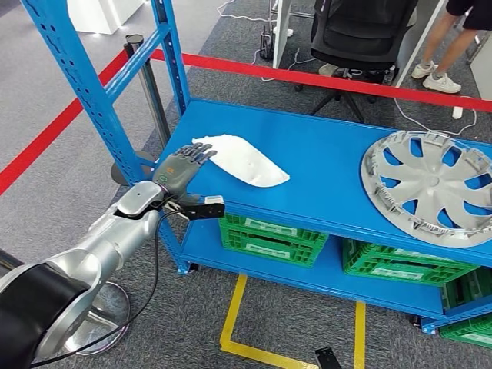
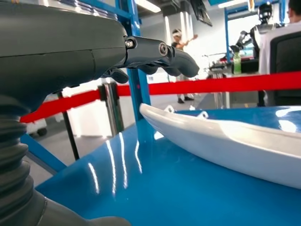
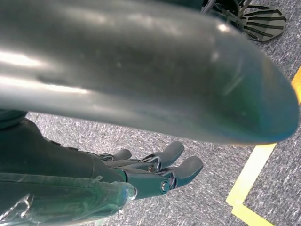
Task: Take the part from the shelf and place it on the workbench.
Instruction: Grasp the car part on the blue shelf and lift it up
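- White part (image 1: 244, 160) lies flat on the blue shelf (image 1: 325, 165), near its left edge.
- Left hand (image 1: 184, 165) hovers at the part's left tip, fingers spread, holding nothing.
- Right hand (image 3: 156, 172) hangs over carpet, fingers loosely straight, empty.

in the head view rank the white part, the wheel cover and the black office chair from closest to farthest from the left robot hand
From the left robot hand at the shelf's left end:
1. White part, right beside its fingertips on the shelf top.
2. Wheel cover, at the shelf's right end.
3. Black office chair, beyond the red tape.
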